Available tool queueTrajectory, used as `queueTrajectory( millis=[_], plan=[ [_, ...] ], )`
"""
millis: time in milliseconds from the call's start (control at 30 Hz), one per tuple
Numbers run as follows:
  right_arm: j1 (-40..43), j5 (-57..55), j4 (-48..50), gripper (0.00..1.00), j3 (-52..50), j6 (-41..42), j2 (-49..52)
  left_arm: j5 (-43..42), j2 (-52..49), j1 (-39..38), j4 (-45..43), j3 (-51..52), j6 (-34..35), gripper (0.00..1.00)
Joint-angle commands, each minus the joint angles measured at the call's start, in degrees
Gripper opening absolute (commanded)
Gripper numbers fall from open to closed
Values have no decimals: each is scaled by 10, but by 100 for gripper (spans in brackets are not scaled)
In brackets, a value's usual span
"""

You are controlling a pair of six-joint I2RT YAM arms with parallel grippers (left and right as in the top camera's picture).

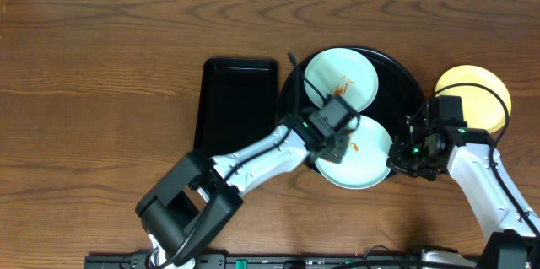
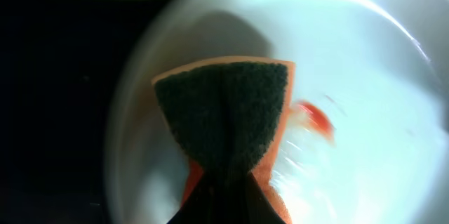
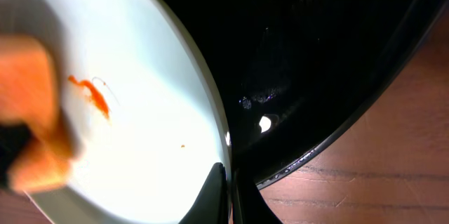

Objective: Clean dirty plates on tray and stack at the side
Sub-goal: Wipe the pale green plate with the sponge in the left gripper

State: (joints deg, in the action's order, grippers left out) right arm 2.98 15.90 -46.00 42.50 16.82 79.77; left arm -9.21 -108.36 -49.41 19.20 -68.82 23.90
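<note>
Diagonally reaching, left gripper [image 1: 337, 140] clamps sponge [image 2: 226, 112] on plate [image 1: 373, 164]; right gripper [image 3: 229, 194] pinches plate rim

Left wrist view: the sponge [image 2: 224, 112] is half hidden in the left gripper [image 2: 223, 182], itself cropped at the bottom edge. The plate [image 2: 372, 69] has a blurred rim. Overhead, the right arm [image 1: 474, 166] covers part of the yellow plate [image 1: 485, 83].

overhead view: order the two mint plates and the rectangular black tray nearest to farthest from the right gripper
1. front mint plate, at the right gripper fingertips
2. back mint plate, farther back and leftward
3. rectangular black tray, far left
</note>
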Motion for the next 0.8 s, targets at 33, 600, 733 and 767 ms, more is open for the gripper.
queueTrajectory(
  millis=[33, 600, 733, 767],
  plan=[
    [-5, 7, -3, 1, -2, 3, 1, -67, 29, 15, 1, -27, -24, 7],
    [-5, 6, -12, 1, -2, 3, 1, -109, -4, -22, -70, -30, -22, 8],
    [-5, 6, -12, 1, -2, 3, 1, -109, -36, -47, -69, -30, -22, 7],
    [-5, 6, -12, 1, -2, 3, 1, -109, -42, -51, -66, -30, -22, 7]
  ],
)
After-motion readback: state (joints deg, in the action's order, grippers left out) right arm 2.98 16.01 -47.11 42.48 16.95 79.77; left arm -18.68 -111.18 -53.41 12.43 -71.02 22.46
